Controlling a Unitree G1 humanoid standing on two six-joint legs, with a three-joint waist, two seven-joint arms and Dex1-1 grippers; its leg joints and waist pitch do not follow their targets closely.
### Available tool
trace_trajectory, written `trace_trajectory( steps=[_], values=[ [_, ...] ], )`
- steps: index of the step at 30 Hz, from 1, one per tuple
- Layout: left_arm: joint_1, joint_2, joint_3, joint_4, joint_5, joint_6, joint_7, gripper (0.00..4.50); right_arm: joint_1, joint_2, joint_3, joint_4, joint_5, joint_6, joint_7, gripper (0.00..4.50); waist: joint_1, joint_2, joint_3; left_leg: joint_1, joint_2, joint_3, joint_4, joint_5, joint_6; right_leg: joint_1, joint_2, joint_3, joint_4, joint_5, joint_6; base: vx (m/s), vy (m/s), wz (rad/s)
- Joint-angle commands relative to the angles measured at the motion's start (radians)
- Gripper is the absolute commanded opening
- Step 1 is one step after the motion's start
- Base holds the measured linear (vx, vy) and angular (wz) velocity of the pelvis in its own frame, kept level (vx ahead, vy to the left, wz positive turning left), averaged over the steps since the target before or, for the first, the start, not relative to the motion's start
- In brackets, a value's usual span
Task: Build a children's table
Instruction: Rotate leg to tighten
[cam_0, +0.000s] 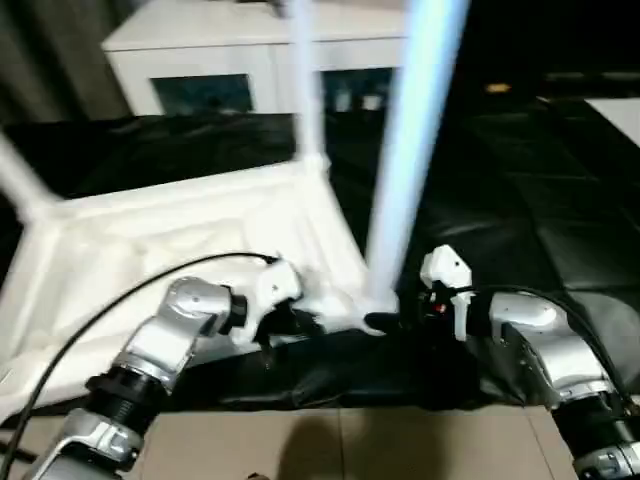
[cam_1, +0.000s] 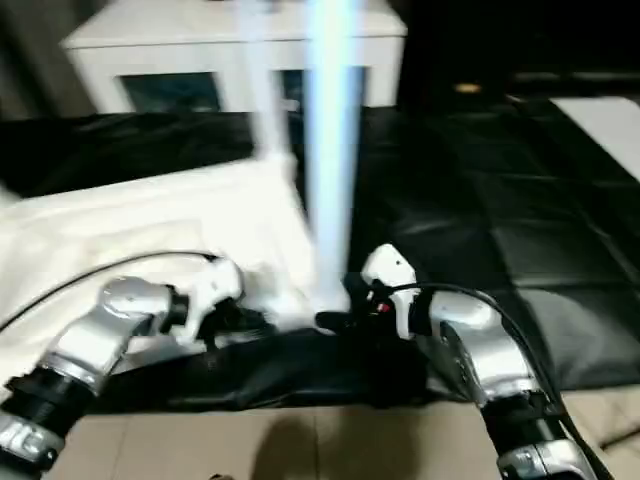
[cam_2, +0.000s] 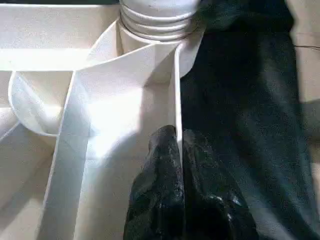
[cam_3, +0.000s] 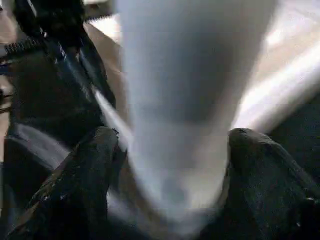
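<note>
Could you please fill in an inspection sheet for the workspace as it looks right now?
Surface: black padded mat on a tiled floor.
Job's things: table top lying underside up; near-corner leg standing in its socket; two more legs upright.
Clutter: nothing seen.
Hands: left hand shut on the table top's thin rim; right hand open, fingers either side of the leg.
Cables: black cable arching over the left forearm.
Surroundings: white cabinet behind.

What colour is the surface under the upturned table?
Black, beneath the white children's table; best in the left eye view.
</note>
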Motion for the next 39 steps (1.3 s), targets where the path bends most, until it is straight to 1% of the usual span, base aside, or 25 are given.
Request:
trace_trajectory(
  steps=[1,3,4,5,7,9,11,13,14,15,16,19,20,21,23,28,31,32,33,34,35,36,37,38,39],
  values=[
    [0.001,-0.004,-0.010,-0.033,-0.033,0.002,-0.034,0.00,-0.016,-0.005,0.006,0.002,0.004,-0.018,0.010,3.78,-0.002,-0.020,-0.057,0.029,0.056,-0.022,-0.073,-0.237,0.065,0.033,-0.050,0.036,-0.073,-0.170,-0.255,0.000,0.000,0.00],
    [0.002,-0.004,-0.009,-0.041,-0.033,0.007,-0.039,0.00,-0.023,0.000,0.017,0.015,-0.009,-0.030,0.016,3.78,-0.001,-0.021,-0.059,0.025,0.054,-0.023,-0.073,-0.227,0.061,0.036,-0.051,0.037,-0.070,-0.160,-0.247,0.000,0.000,0.00],
    [0.002,-0.004,-0.009,-0.041,-0.033,0.007,-0.039,0.00,-0.023,0.000,0.017,0.015,-0.009,-0.030,0.016,3.78,-0.001,-0.021,-0.060,0.025,0.053,-0.023,-0.072,-0.220,0.062,0.036,-0.051,0.037,-0.069,-0.151,-0.246,0.000,0.000,0.00],
    [0.004,-0.003,-0.010,-0.045,-0.031,0.008,-0.038,0.00,-0.020,-0.002,0.031,0.020,-0.015,-0.040,0.030,3.78,-0.001,-0.022,-0.060,0.024,0.052,-0.023,-0.071,-0.209,0.068,0.037,-0.051,0.037,-0.068,-0.134,-0.247,0.000,0.000,0.00],
    [0.007,-0.001,-0.011,-0.050,-0.031,0.011,-0.036,0.00,-0.016,-0.005,0.042,0.023,-0.021,-0.045,0.045,3.78,0.000,-0.023,-0.062,0.021,0.051,-0.022,-0.067,-0.189,0.081,0.039,-0.053,0.036,-0.067,-0.117,-0.250,0.000,0.000,0.00],
    [0.008,0.002,-0.011,-0.051,-0.031,0.012,-0.038,0.00,-0.015,-0.007,0.049,0.025,-0.027,-0.048,0.051,3.78,0.000,-0.024,-0.062,0.021,0.050,-0.022,-0.066,-0.184,0.086,0.039,-0.052,0.036,-0.067,-0.115,-0.250,0.000,0.000,0.00],
    [0.007,0.005,-0.012,-0.044,-0.029,0.009,-0.042,0.00,-0.017,-0.014,0.058,0.036,-0.041,-0.059,0.057,3.78,0.000,-0.018,-0.062,0.021,0.051,-0.023,-0.066,-0.184,0.087,0.038,-0.051,0.035,-0.067,-0.124,-0.250,0.000,0.000,0.00],
    [0.006,0.005,-0.011,-0.042,-0.028,0.008,-0.042,0.00,-0.020,-0.015,0.058,0.043,-0.045,-0.063,0.056,3.78,-0.001,-0.020,-0.062,0.021,0.051,-0.023,-0.067,-0.195,0.083,0.039,-0.049,0.035,-0.068,-0.129,-0.250,0.000,0.000,0.00],
    [0.005,0.005,-0.011,-0.041,-0.027,0.008,-0.041,0.00,-0.021,-0.014,0.058,0.047,-0.046,-0.065,0.054,3.78,-0.001,-0.018,-0.062,0.022,0.051,-0.023,-0.067,-0.197,0.082,0.039,-0.050,0.035,-0.068,-0.131,-0.251,0.000,0.000,0.00],
    [0.005,0.005,-0.011,-0.042,-0.026,0.010,-0.041,0.00,-0.024,-0.013,0.056,0.051,-0.045,-0.065,0.053,3.59,-0.001,-0.019,-0.062,0.021,0.051,-0.023,-0.067,-0.197,0.081,0.039,-0.050,0.035,-0.068,-0.131,-0.251,0.000,0.000,0.00],
    [0.005,0.005,-0.011,-0.043,-0.027,0.011,-0.042,0.00,-0.028,-0.010,0.054,0.055,-0.044,-0.064,0.049,3.59,-0.001,-0.020,-0.062,0.021,0.050,-0.023,-0.066,-0.193,0.081,0.040,-0.050,0.035,-0.067,-0.125,-0.252,0.000,0.000,0.00],
    [0.007,0.009,-0.012,-0.044,-0.029,0.014,-0.045,0.00,-0.039,-0.002,0.046,0.070,-0.038,-0.062,0.044,3.31,-0.001,-0.020,-0.063,0.021,0.050,-0.023,-0.065,-0.186,0.086,0.040,-0.050,0.034,-0.065,-0.116,-0.257,0.000,0.000,0.00],
    [0.010,0.011,-0.014,-0.045,-0.030,0.015,-0.049,0.00,-0.038,-0.001,0.043,0.071,-0.033,-0.061,0.046,3.22,-0.002,-0.013,-0.064,0.021,0.050,-0.023,-0.064,-0.182,0.088,0.040,-0.049,0.033,-0.064,-0.106,-0.261,0.000,0.000,0.00],
    [0.010,0.012,-0.014,-0.045,-0.030,0.016,-0.049,0.00,-0.038,-0.001,0.042,0.071,-0.033,-0.061,0.046,3.22,-0.002,-0.015,-0.064,0.021,0.050,-0.022,-0.064,-0.183,0.088,0.040,-0.048,0.033,-0.066,-0.103,-0.260,0.000,0.000,0.00],
    [0.012,0.013,-0.016,-0.045,-0.030,0.018,-0.053,0.00,-0.035,-0.002,0.041,0.068,-0.030,-0.059,0.048,2.89,-0.002,-0.017,-0.064,0.021,0.050,-0.023,-0.063,-0.178,0.090,0.041,-0.048,0.033,-0.064,-0.091,-0.263,0.000,0.000,0.00],
    [0.015,0.014,-0.023,-0.039,-0.027,0.027,-0.060,0.00,-0.021,0.004,0.029,0.057,-0.011,-0.042,0.047,2.75,-0.002,-0.017,-0.065,0.021,0.050,-0.023,-0.063,-0.179,0.092,0.042,-0.048,0.033,-0.063,-0.092,-0.266,0.000,0.000,0.00],
    [0.011,0.004,-0.028,-0.022,-0.017,0.031,-0.042,0.00,-0.021,0.031,0.014,0.065,-0.016,-0.020,-0.021,2.74,-0.004,-0.018,-0.064,0.020,0.049,-0.023,-0.063,-0.178,0.091,0.041,-0.048,0.033,-0.063,-0.095,-0.266,0.000,0.000,0.00],
    [0.004,-0.009,-0.029,-0.004,-0.007,0.033,-0.018,0.00,-0.026,0.057,0.002,0.078,-0.031,-0.005,-0.092,2.74,-0.006,-0.018,-0.062,0.020,0.049,-0.024,-0.065,-0.186,0.085,0.041,-0.048,0.033,-0.065,-0.113,-0.263,0.000,0.000,0.00],
    [0.004,-0.009,-0.029,-0.004,-0.007,0.033,-0.018,0.00,-0.026,0.057,0.002,0.078,-0.031,-0.005,-0.092,2.74,-0.008,-0.017,-0.060,0.022,0.049,-0.024,-0.068,-0.211,0.072,0.037,-0.048,0.034,-0.070,-0.151,-0.257,0.000,0.000,0.00],
    [-0.028,-0.059,-0.017,0.066,0.022,0.037,0.084,0.00,-0.040,0.122,-0.027,0.118,-0.059,0.042,-0.260,2.74,-0.011,-0.020,-0.059,0.020,0.048,-0.025,-0.069,-0.222,0.064,0.040,-0.049,0.034,-0.070,-0.169,-0.252,0.000,0.000,0.00],
    [-0.057,-0.099,-0.003,0.122,0.042,0.039,0.170,0.00,-0.047,0.162,-0.042,0.142,-0.077,0.068,-0.363,2.74,-0.019,-0.019,-0.050,0.024,0.046,-0.023,-0.076,-0.262,0.041,0.031,-0.044,0.035,-0.079,-0.238,-0.237,0.000,0.000,0.00],
    [-0.074,-0.123,0.007,0.154,0.051,0.039,0.218,0.00,-0.051,0.183,-0.054,0.154,-0.082,0.085,-0.416,2.74,-0.023,-0.019,-0.050,0.035,0.044,-0.028,-0.077,-0.322,-0.002,0.030,-0.048,0.034,-0.084,-0.329,-0.218,0.000,0.000,0.00],
    [-0.089,-0.143,0.016,0.181,0.056,0.040,0.257,0.00,-0.053,0.199,-0.061,0.163,-0.085,0.097,-0.455,2.74,-0.024,-0.020,-0.050,0.037,0.043,-0.028,-0.078,-0.339,-0.013,0.029,-0.050,0.035,-0.089,-0.359,-0.207,0.000,0.000,0.00],
    [-0.127,-0.187,0.038,0.243,0.065,0.051,0.353,0.00,-0.061,0.235,-0.079,0.189,-0.101,0.112,-0.562,2.74,-0.026,-0.020,-0.052,0.037,0.044,-0.031,-0.081,-0.347,-0.025,0.027,-0.051,0.037,-0.091,-0.369,-0.192,0.000,0.000,0.00],
    [-0.129,-0.188,0.039,0.245,0.066,0.052,0.356,0.00,-0.061,0.237,-0.080,0.190,-0.102,0.113,-0.566,2.73,-0.026,-0.021,-0.050,0.040,0.045,-0.032,-0.083,-0.360,-0.031,0.024,-0.049,0.038,-0.095,-0.369,-0.183,0.000,0.000,0.00]
  ],
)
